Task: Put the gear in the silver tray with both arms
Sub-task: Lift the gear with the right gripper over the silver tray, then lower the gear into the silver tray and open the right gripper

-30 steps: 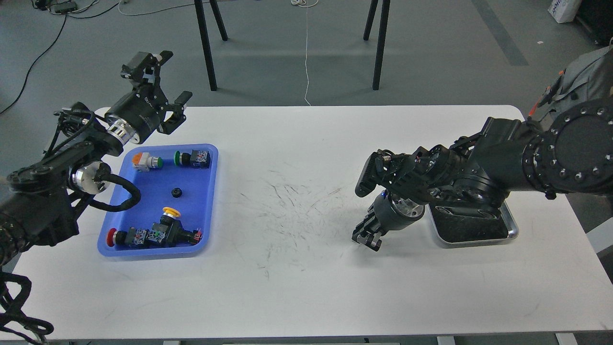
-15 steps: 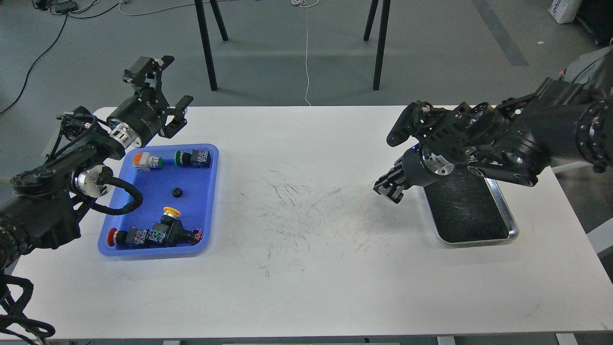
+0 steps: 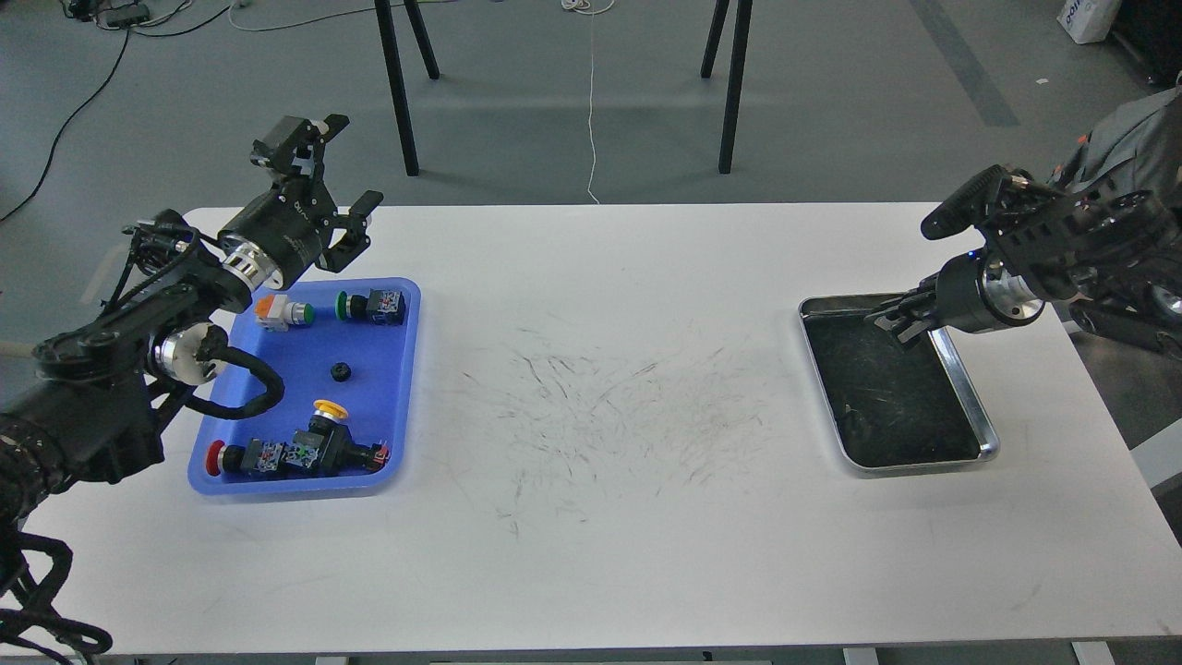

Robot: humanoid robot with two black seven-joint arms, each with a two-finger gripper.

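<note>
Left tool [image 3: 334, 175]: raised above the far left corner of the desk [image 3: 591, 554], just beyond the blue tray [image 3: 399, 406]. Its two fingers are seen spread well apart, with nothing between them.

Blue tray: set flat at the left of the desk. Several push-button switch units lie in it, with orange, green, yellow and red caps. The gear [image 3: 342, 371] is noted near the tray's middle, lying alone on bare blue floor, apart from the switches. It is small, dark and round, with a faintly ridged edge; finer detail cannot be resolved.

Handling, as judged: the gear is expected to be light and rigid, unlikely to deform or break. Being small and low-lying, it may slide or roll on the smooth plastic if nudged off-centre. A hold from above is advised, with fingers closed across its outer rim on opposite sides. Clear space around it favours such an approach.

Silver tray [image 3: 965, 383]: at the right of the desk, well apart from the gear. Its dark scratched bottom holds nothing visible.

Right tool [image 3: 894, 320]: hanging over the far part of the silver tray. Its fingers are seen dark and end-on; whether they are apart or together cannot be told.
</note>
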